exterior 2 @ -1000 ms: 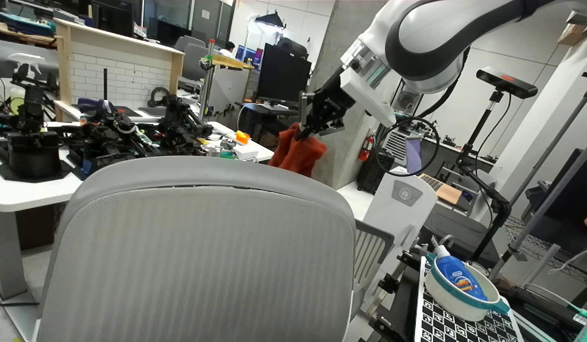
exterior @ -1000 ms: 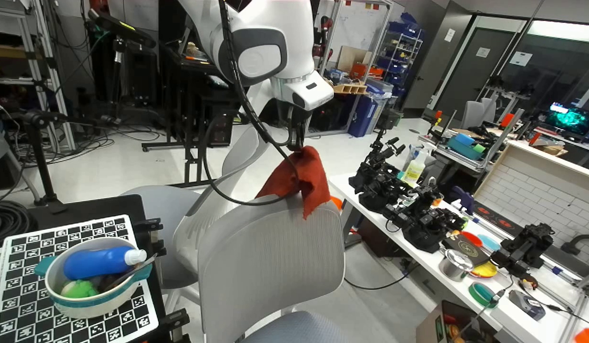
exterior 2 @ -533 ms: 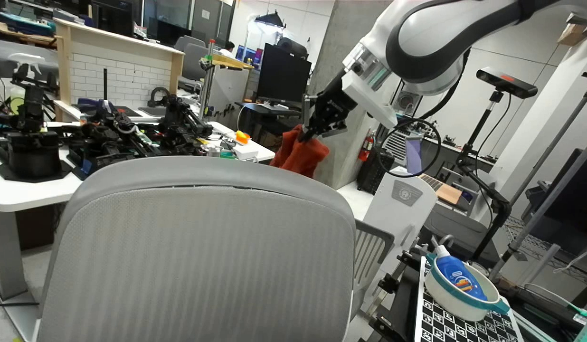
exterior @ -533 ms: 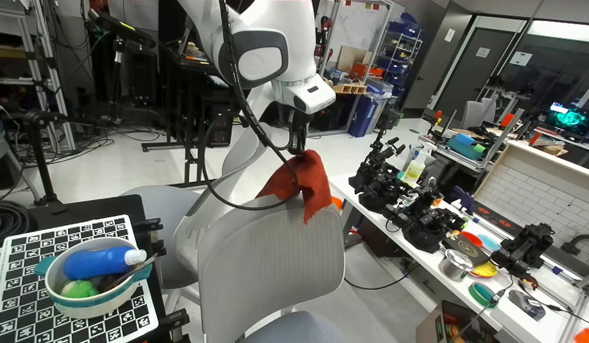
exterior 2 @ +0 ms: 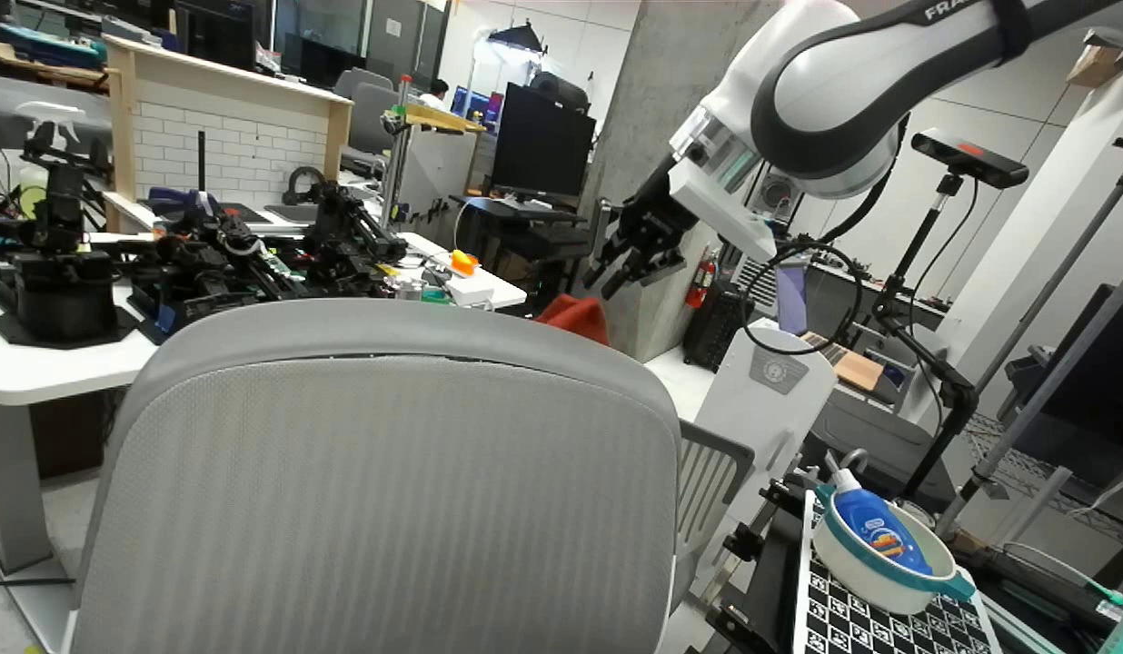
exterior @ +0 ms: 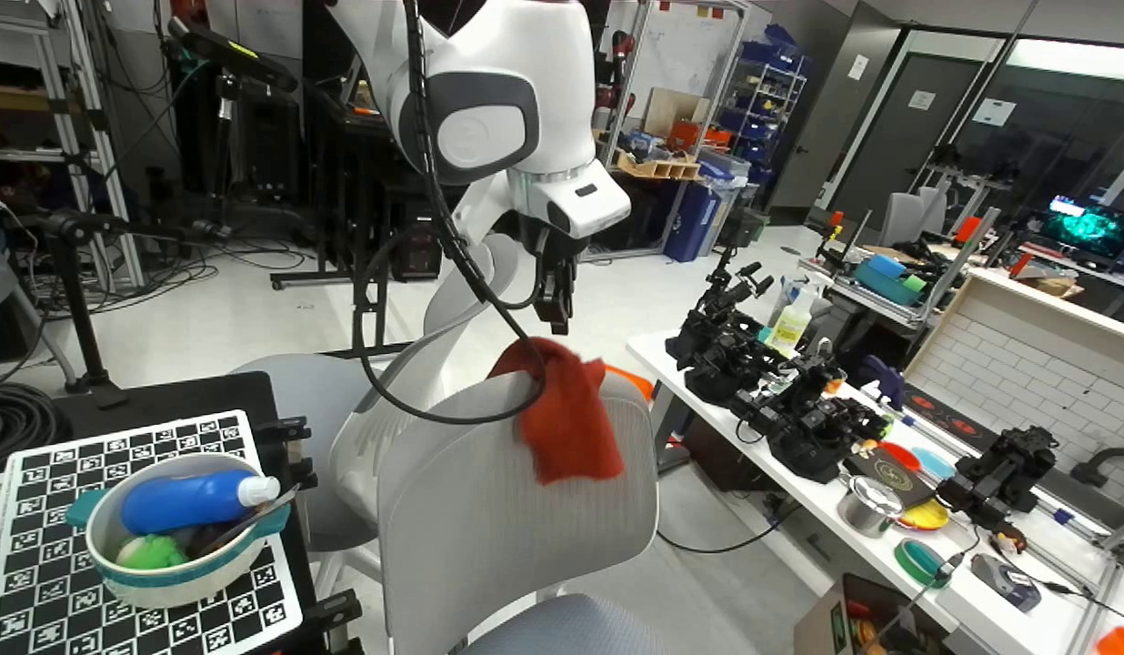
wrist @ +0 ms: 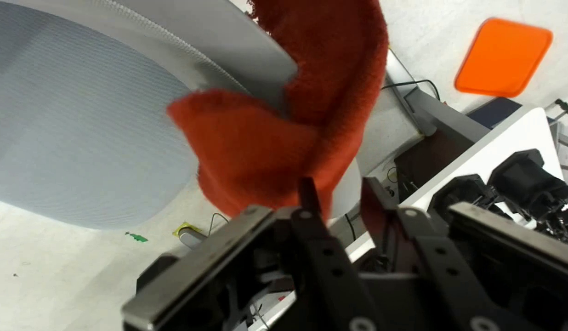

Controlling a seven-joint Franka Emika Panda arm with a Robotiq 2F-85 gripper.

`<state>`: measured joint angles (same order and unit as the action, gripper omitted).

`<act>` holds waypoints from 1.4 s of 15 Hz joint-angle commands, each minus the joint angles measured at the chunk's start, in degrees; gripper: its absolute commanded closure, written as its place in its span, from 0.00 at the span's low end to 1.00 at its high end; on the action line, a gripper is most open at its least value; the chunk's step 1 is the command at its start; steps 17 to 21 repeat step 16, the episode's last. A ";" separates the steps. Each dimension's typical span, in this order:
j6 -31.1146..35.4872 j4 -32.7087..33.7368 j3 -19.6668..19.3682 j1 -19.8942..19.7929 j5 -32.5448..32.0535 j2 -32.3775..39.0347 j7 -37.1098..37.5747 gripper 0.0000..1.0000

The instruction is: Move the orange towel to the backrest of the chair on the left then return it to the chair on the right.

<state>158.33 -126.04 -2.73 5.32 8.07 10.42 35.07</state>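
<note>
Your gripper released, fingers parted in wrist view; stands just above orange towel, at its twelve o'clock. Towel drapes over chair backrest, front flap hanging toward six o'clock.

White-and-grey arm angled down, pincer tilted — fingers (both black) parted
</note>
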 commanded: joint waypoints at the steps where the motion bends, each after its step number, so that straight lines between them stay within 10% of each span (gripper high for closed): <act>1: -0.27 -3.03 -1.06 0.05 -2.74 -3.14 2.12 0.37; 2: 0.00 -0.96 0.09 -0.57 -0.26 -0.59 0.01 0.29; 3: 0.00 -1.25 0.06 -0.63 -0.34 -0.76 0.04 0.47; 6: 0.00 -1.25 0.07 -0.59 -0.33 -0.53 0.04 0.29; 21: 0.00 -1.25 0.06 -0.58 -0.32 -0.46 0.04 0.29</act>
